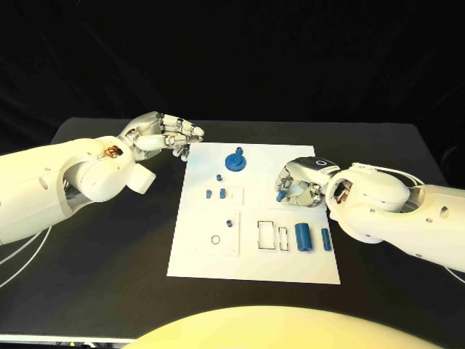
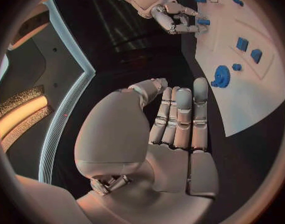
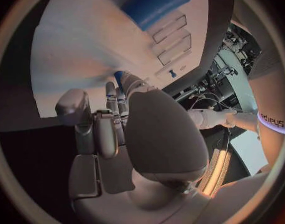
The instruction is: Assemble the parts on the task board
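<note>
I've got my right hand (image 1: 296,185) down over the three o'clock edge of the task board (image 1: 253,262), fingers curled around a small blue part (image 1: 281,195) that peeks out at the fingertips, so I read that as grasped, though the wrist view hides the contact itself. My left hand (image 1: 161,136) hovers off the board's eleven o'clock corner, above the desk (image 1: 107,276), fingers lying together and loosely bent toward the thumb, holding nothing. The blue gear (image 1: 236,161) sits at twelve o'clock on the board, two small blue blocks (image 1: 216,193) near the centre, and two blue cylinders (image 1: 312,237) lie at four o'clock beside the empty rectangular slots (image 1: 272,235). To do this step well, I want to lift the part straight, keep the pinch steady, line it up over its seat before lowering, and keep my left hand clear.
</note>
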